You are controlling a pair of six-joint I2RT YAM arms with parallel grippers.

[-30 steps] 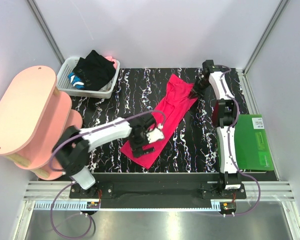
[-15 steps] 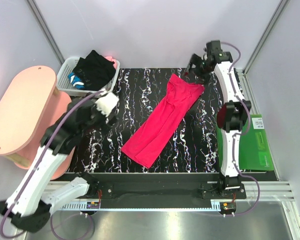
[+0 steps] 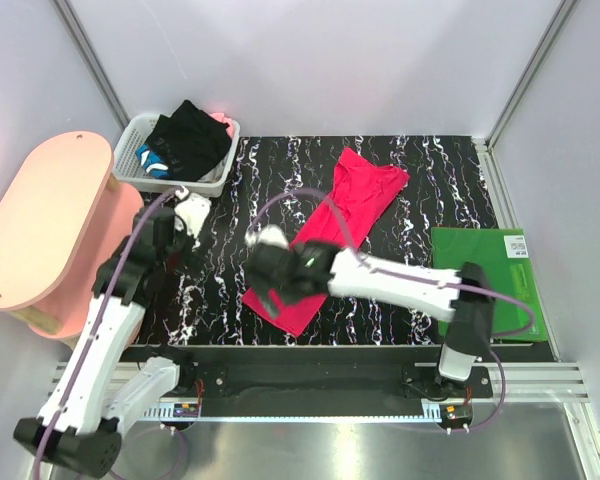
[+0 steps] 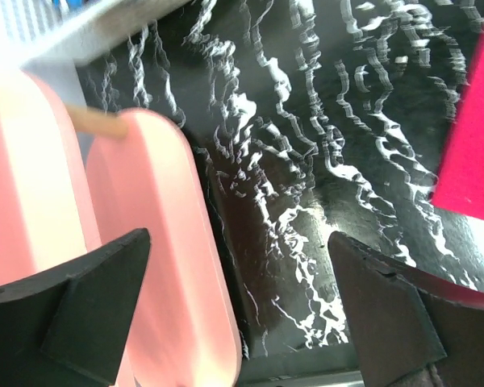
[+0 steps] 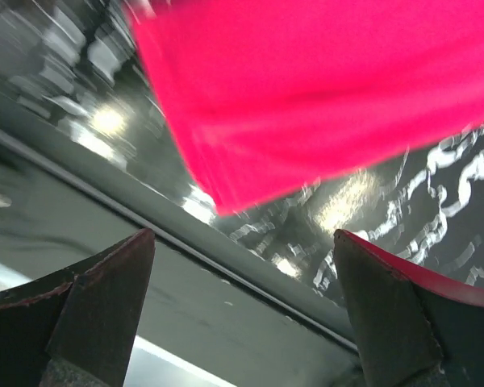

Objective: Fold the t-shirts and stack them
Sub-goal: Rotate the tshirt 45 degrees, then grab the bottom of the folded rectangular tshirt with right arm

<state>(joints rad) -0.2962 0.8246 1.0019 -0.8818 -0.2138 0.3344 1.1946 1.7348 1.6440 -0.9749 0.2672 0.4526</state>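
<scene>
A pinkish-red t-shirt [image 3: 345, 215], folded into a long strip, lies diagonally on the black marbled table [image 3: 420, 190]. My right gripper [image 3: 267, 268] reaches across from the right and hangs over the strip's near end. It is open, and in the right wrist view the shirt's near corner [image 5: 306, 105] lies just beyond the open gripper [image 5: 242, 266], with nothing between the fingers. A black t-shirt [image 3: 190, 140] lies bunched in the white basket [image 3: 140, 160]. My left gripper [image 3: 188, 213] is open and empty at the table's left side; in the left wrist view it [image 4: 238, 250] hangs over bare table, well clear of the red shirt's edge [image 4: 476, 153].
A pink two-tier shelf [image 3: 50, 220] stands at the left, its edge [image 4: 169, 242] right under the left fingers. A green mat [image 3: 490, 280] lies at the right. The table's front rail [image 5: 226, 242] runs below the right gripper.
My right arm has swung from the far right corner across to the shirt's near end, and its jaws have opened. My left arm has pulled off the shirt to the left, beside the shelf.
</scene>
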